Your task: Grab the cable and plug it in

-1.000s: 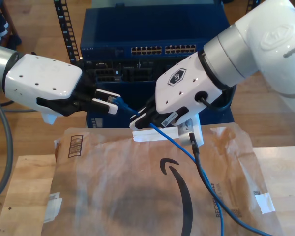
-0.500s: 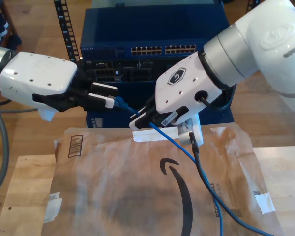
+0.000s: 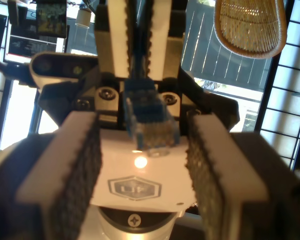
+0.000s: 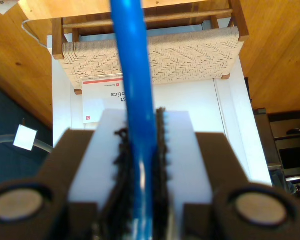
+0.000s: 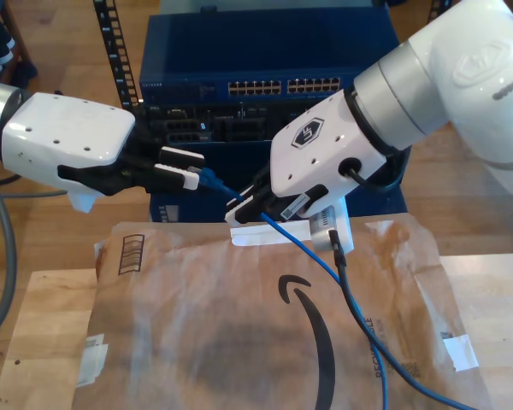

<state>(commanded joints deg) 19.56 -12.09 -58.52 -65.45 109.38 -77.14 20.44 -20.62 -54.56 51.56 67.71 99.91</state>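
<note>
Currently the second gripper (image 5: 239,207) is clamped on the blue cable (image 5: 312,252); its plug (image 3: 150,122) sits between the first gripper (image 5: 184,166)'s parted pads (image 3: 77,172), not visibly touching them.

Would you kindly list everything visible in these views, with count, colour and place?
cable: one, bright blue, clamped in my second gripper, trailing over the bag
plug: one, translucent blue, between the fingers of my first gripper
network switch: one, dark blue, behind the grippers
paper bag: one, brown, on the table
table: one, light wood
grey cable: one, dark grey, over the bag
my first gripper: white, exterior view's left
my second gripper: white, exterior view's centre
</note>
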